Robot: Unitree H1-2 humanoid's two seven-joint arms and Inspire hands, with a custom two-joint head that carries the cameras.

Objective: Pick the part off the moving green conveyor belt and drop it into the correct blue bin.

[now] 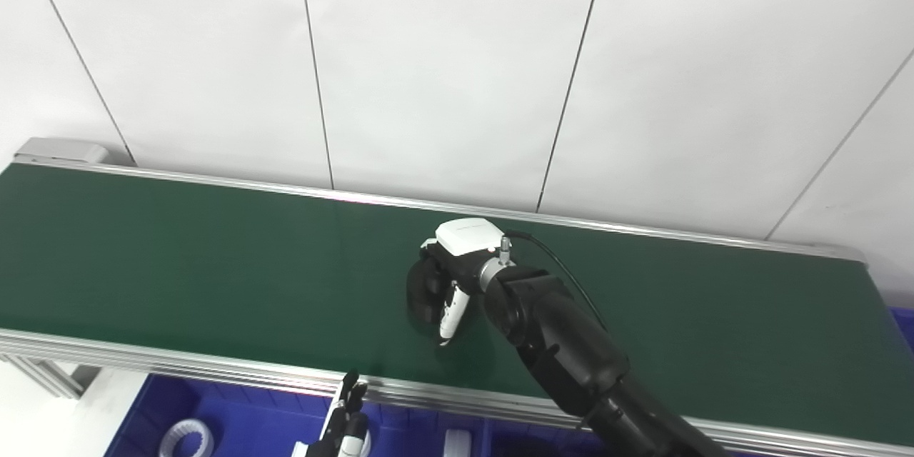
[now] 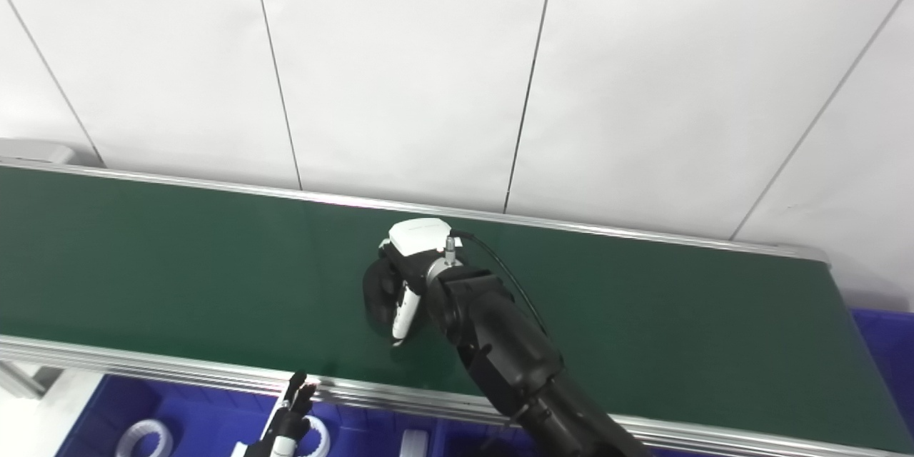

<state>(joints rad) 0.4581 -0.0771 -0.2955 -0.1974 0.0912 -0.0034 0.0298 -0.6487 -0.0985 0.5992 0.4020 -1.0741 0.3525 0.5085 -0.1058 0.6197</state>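
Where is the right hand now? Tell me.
The right hand is out over the middle of the green conveyor belt, fingers down at the belt surface, beyond the blue bins.

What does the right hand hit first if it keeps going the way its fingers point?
Probably the green belt: the right hand curls down onto it mid-belt. No part is visible under the hand, and contact can't be confirmed.
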